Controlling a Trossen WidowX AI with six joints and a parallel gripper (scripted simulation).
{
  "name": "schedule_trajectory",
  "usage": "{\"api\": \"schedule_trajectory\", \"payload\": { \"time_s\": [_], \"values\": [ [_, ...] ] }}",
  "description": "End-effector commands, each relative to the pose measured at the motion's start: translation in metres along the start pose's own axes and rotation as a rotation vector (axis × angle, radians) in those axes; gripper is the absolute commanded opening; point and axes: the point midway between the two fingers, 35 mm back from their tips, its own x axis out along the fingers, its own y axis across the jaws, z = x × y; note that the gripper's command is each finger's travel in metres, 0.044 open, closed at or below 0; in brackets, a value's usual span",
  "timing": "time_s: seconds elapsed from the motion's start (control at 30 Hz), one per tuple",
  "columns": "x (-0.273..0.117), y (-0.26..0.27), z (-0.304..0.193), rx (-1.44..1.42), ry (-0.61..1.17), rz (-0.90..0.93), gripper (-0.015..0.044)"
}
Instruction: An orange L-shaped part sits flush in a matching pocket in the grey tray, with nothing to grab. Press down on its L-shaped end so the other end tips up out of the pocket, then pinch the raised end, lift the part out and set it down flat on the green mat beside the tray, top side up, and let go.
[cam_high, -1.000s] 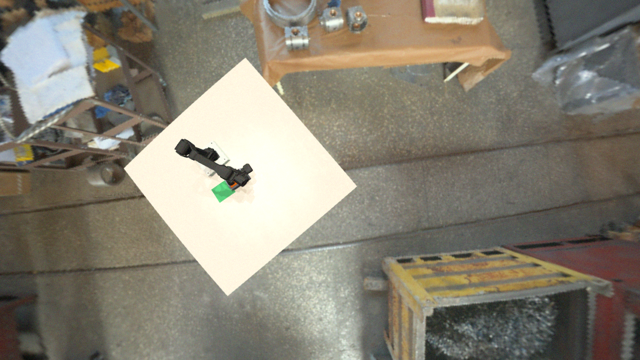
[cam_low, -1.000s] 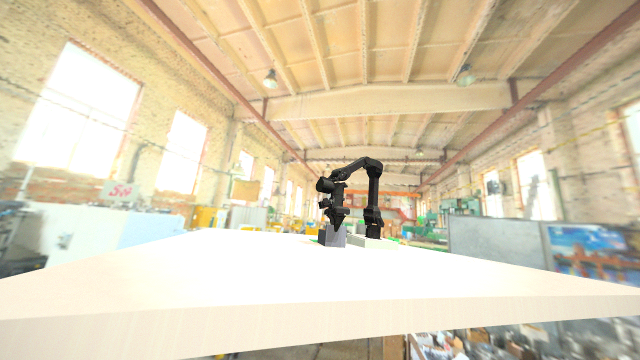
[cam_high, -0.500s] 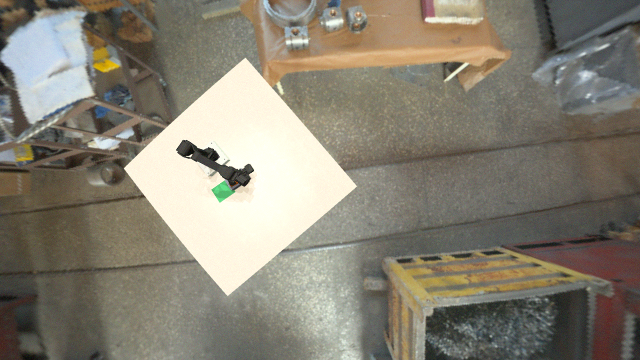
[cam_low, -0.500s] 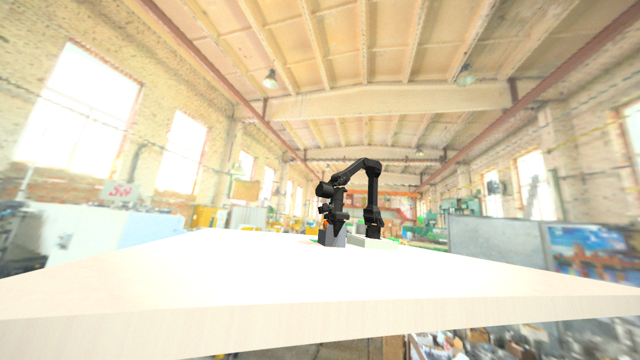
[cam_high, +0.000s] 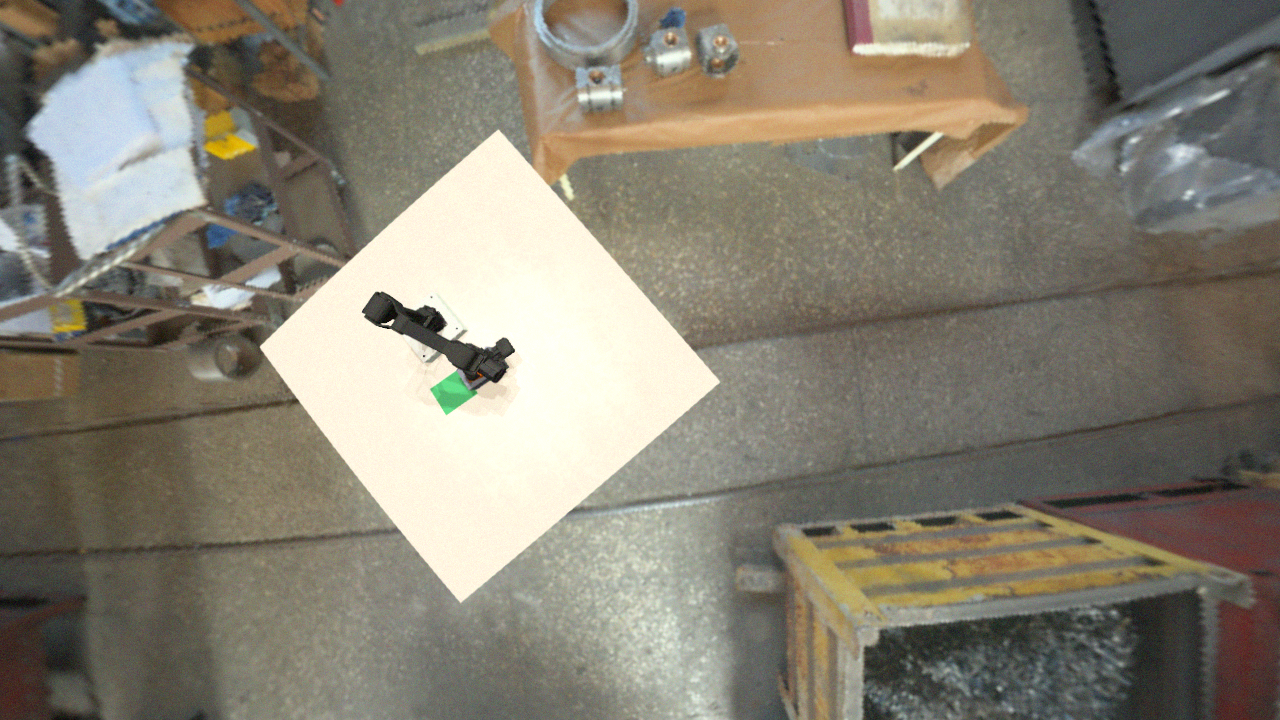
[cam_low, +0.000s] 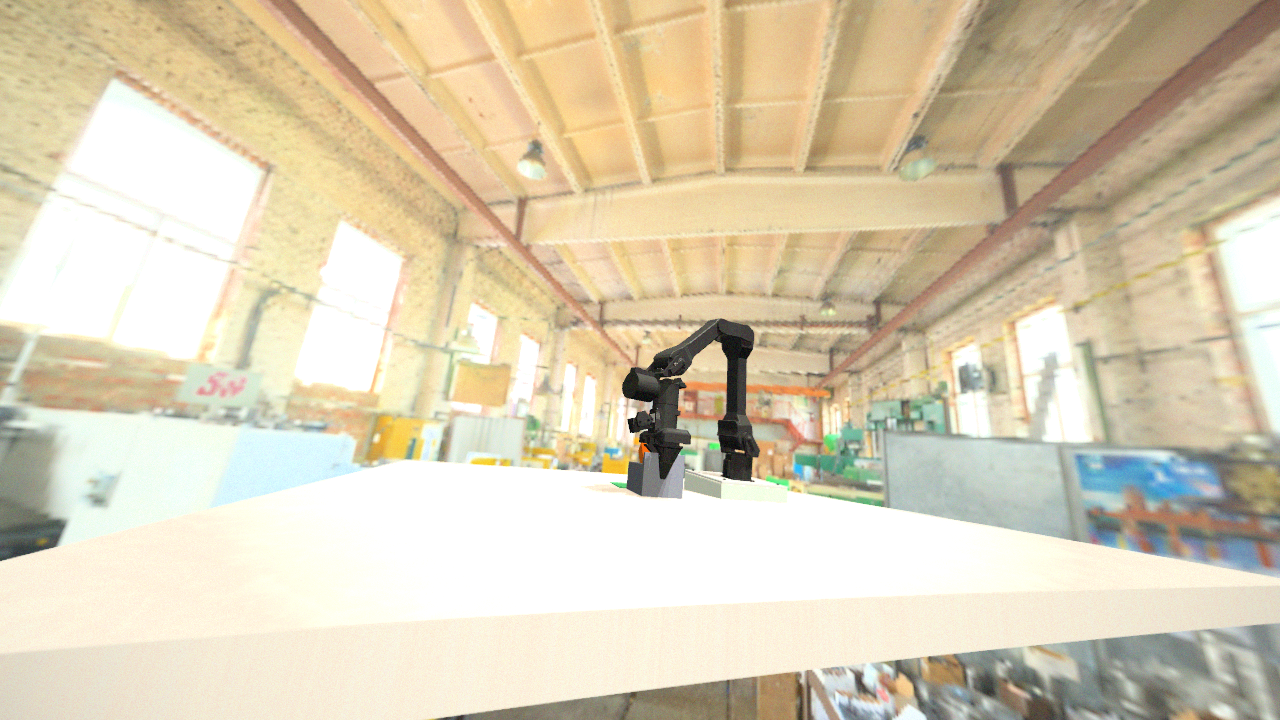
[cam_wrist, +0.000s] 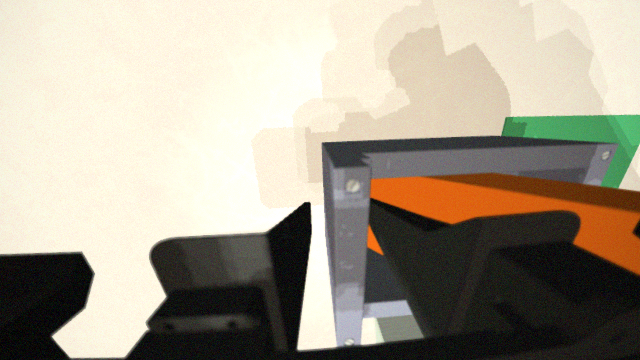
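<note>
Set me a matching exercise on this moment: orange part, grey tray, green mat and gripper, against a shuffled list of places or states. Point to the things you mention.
1. Orange part (cam_high: 481, 377) (cam_low: 643, 450) (cam_wrist: 430, 191)
2. Grey tray (cam_high: 473, 385) (cam_low: 637, 480) (cam_wrist: 350, 275)
3. Green mat (cam_high: 452, 392) (cam_low: 619, 485) (cam_wrist: 560, 129)
4. Gripper (cam_high: 490, 365) (cam_low: 666, 472) (cam_wrist: 338, 206)

A. Lying flat on the pale table top (cam_high: 537, 429) (cam_low: 447, 555) (cam_wrist: 100, 100)
B. Fingers apart, one of them outside a wall
C. Tilted, one end raised from its pocket
D. Upright walls with screw heads at corners

Pairs: 1-C, 2-D, 3-A, 4-B

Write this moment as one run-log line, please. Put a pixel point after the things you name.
part (cam_high: 480, 377) (cam_low: 643, 451) (cam_wrist: 405, 188): one end tipped above tray (cam_high: 474, 385) (cam_low: 653, 488) (cam_wrist: 350, 225) | fingers (cam_high: 487, 368) (cam_low: 664, 474): open, one inside tray, one outside | mat (cam_high: 452, 394) (cam_low: 619, 485) (cam_wrist: 560, 128): part not yet placed
</note>
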Motion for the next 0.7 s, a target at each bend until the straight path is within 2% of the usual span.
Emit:
{"api": "schedule_trajectory", "payload": {
  "time_s": [0.0,0.57,0.67],
  "values": [
    [0.002,-0.001,-0.001,0.004,0.005,-0.007,0.0180],
    [-0.012,0.011,-0.001,0.004,0.005,-0.005,0.0180],
    [-0.026,0.010,0.001,0.004,0.004,-0.006,0.0180]
  ]
}}
